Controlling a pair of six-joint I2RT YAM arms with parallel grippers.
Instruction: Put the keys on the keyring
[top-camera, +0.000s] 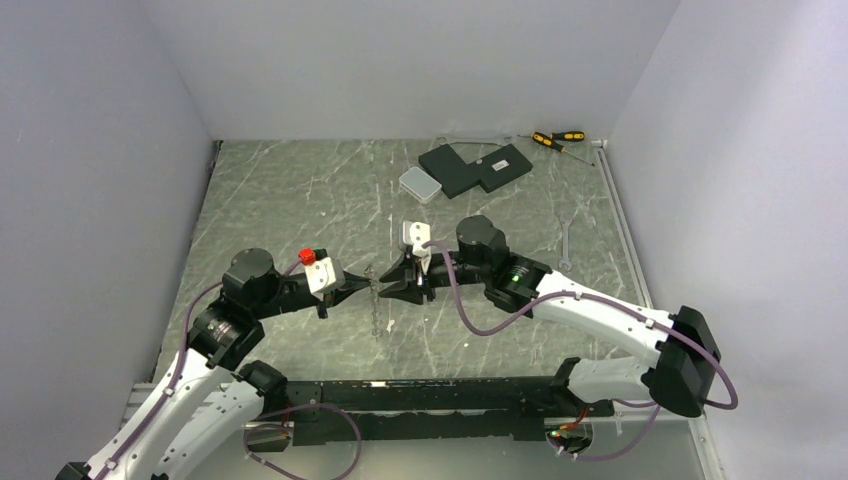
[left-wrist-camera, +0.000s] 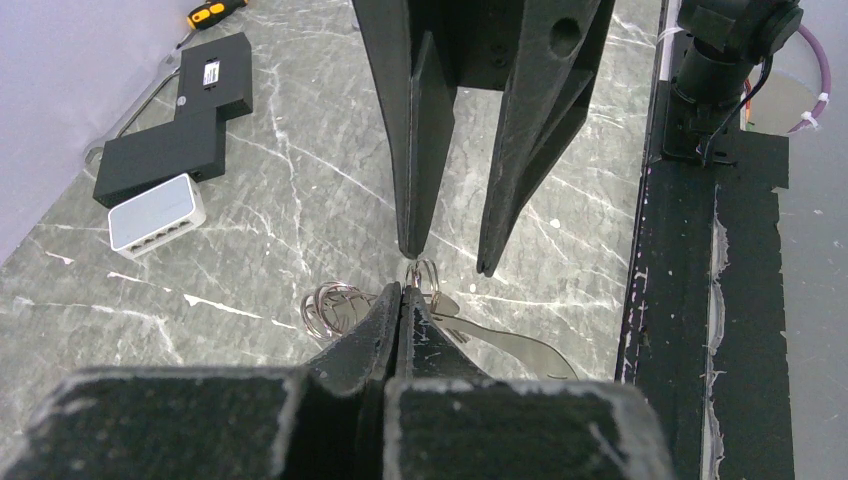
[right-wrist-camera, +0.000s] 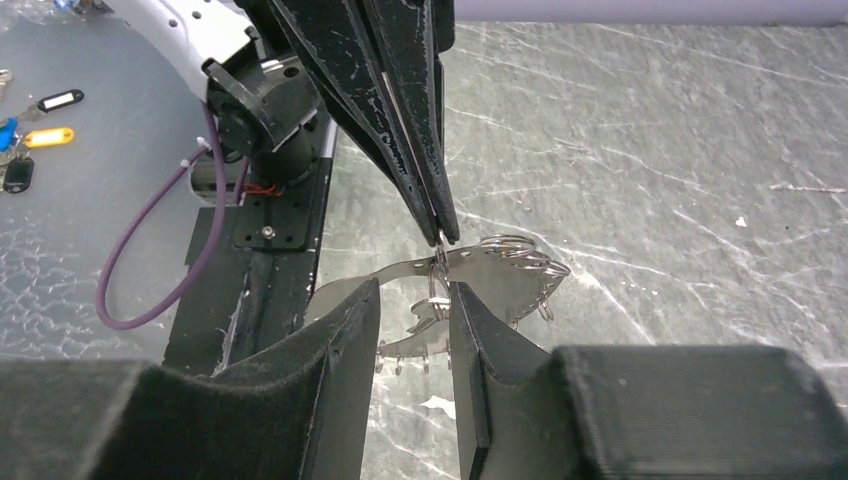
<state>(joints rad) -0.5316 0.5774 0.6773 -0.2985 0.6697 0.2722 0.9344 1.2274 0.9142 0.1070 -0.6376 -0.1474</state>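
Left wrist view: left gripper (left-wrist-camera: 405, 295) is pinched fully closed on the thin silvery wire keyring (left-wrist-camera: 422, 272). The loop pokes out just past the fingertips. It is well clear of the grey marbled tabletop (left-wrist-camera: 250, 200).

Right gripper (left-wrist-camera: 450, 258) faces the keyring from the opposite side with its jaws partway apart. One fingertip is just beside the keyring, the other is clear of it, and nothing is visibly clamped between them.

Tiny flat silvery metal keys (right-wrist-camera: 500, 272) sit bunched with small rings just beside the keyring, on its near side, toward the arm bases. They are too tangled to count. Small white rounded box (top-camera: 420, 183) and long thin silvery wrench (top-camera: 566, 245) lie well apart from the keyring, not involved.

Step in hand, as I judge it, is getting the right gripper to take hold of the held keyring. To do it well:
- Left should hold firm and steady, with the keyring's free wire end turned toward the right gripper.
- Right should take the keyring near the left fingertips.
- Line the jaws up with the wire and close slowly.
- Close on the keyring itself; the wire looks springy and may twist out of the pinch.
- Don't drag the whole bunch along. The keys are small enough to slip or flip between the pads.
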